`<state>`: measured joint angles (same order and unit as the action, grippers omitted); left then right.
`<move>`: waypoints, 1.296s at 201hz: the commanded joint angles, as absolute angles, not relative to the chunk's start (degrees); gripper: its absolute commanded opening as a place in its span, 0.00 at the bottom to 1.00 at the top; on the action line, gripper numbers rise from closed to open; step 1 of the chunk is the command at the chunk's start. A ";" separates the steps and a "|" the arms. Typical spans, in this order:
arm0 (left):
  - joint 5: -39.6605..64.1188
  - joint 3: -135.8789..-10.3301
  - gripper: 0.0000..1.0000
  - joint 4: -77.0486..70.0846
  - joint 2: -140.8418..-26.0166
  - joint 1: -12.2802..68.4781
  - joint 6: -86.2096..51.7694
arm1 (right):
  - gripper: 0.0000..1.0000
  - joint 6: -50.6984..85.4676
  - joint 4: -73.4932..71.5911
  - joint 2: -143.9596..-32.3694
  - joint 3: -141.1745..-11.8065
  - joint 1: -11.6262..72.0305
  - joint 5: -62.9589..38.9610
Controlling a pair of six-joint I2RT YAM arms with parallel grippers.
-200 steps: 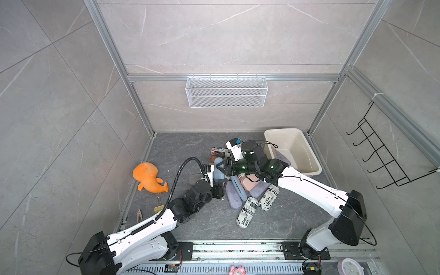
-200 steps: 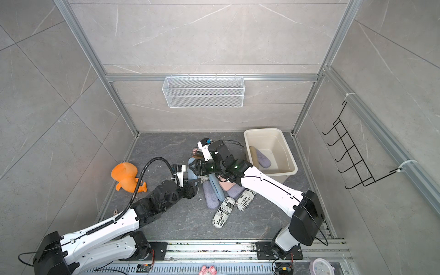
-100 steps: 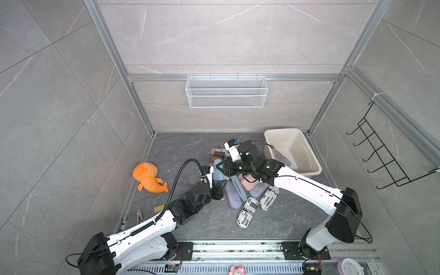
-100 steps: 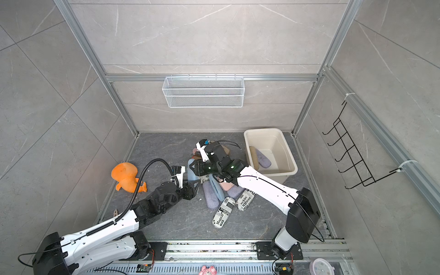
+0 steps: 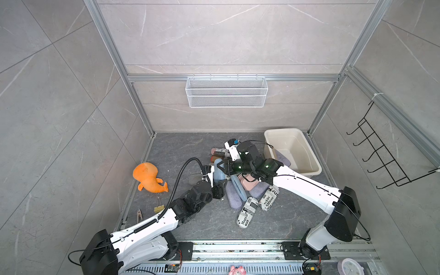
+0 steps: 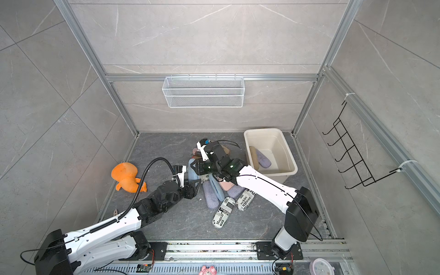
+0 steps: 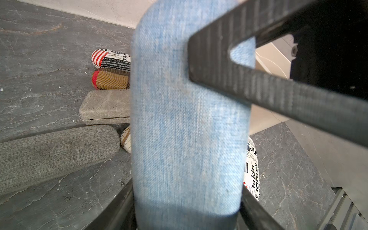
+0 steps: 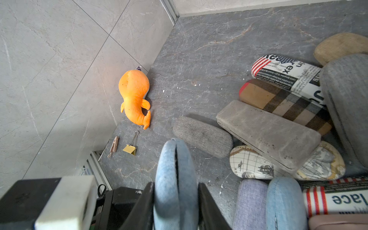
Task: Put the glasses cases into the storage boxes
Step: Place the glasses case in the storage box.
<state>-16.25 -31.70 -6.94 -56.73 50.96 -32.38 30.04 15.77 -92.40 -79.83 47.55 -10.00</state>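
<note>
A blue glasses case (image 5: 217, 172) (image 6: 192, 172) hangs well above the floor, left of the pile of glasses cases (image 5: 240, 190). My left gripper (image 7: 186, 185) (image 5: 215, 184) holds it by its thin edges. My right gripper (image 8: 176, 186) (image 5: 222, 166) is shut across its broad faces, both fingers (image 8: 205, 203) touching the cloth. The cream storage box (image 5: 316, 166) (image 6: 262, 129) stands at the back right and holds a tan case (image 6: 253, 154) and a lilac case (image 6: 263, 158). Newspaper-print cases (image 5: 247, 212) lie at the front of the pile.
An orange plush toy (image 5: 148, 177) (image 8: 135, 95) lies by the left wall, with a yellow binder clip (image 8: 130, 148) and a wooden peg (image 8: 114, 144) near it. A white wire basket (image 5: 226, 91) hangs on the back wall and a black hook rack (image 5: 381, 154) on the right wall.
My right gripper has closed on the blue case. The left arm has stayed nearly still, holding the case throughout.
</note>
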 commanded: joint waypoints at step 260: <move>-36.30 -27.65 0.99 18.49 -40.73 50.89 -49.28 | 0.18 21.24 26.98 -94.14 -94.87 42.33 -2.71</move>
